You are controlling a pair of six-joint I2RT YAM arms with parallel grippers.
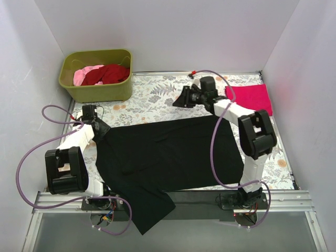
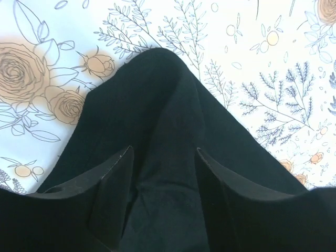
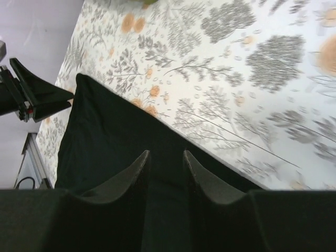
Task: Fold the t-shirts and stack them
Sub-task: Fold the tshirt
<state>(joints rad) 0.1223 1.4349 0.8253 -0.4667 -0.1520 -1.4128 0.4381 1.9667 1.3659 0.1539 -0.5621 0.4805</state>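
Note:
The black t-shirt (image 1: 168,157) lies spread flat across the middle of the table, with one part hanging over the near edge. My left gripper (image 1: 100,128) is at its far left corner. In the left wrist view the jaws (image 2: 164,152) stand open astride a raised ridge of the black cloth (image 2: 157,94). My right gripper (image 1: 178,102) hovers beyond the shirt's far edge, jaws (image 3: 164,153) a little apart and empty, with the black shirt (image 3: 105,131) below. The magenta-pink shirt (image 1: 252,97) lies folded at the far right. The dark red shirt (image 1: 107,73) and pale pink shirt (image 1: 84,73) lie in the tub.
The olive-green tub (image 1: 94,92) stands at the far left corner. The floral table cloth (image 1: 152,97) covers the table. White walls close in on three sides. The left gripper (image 3: 31,97) shows at the left of the right wrist view.

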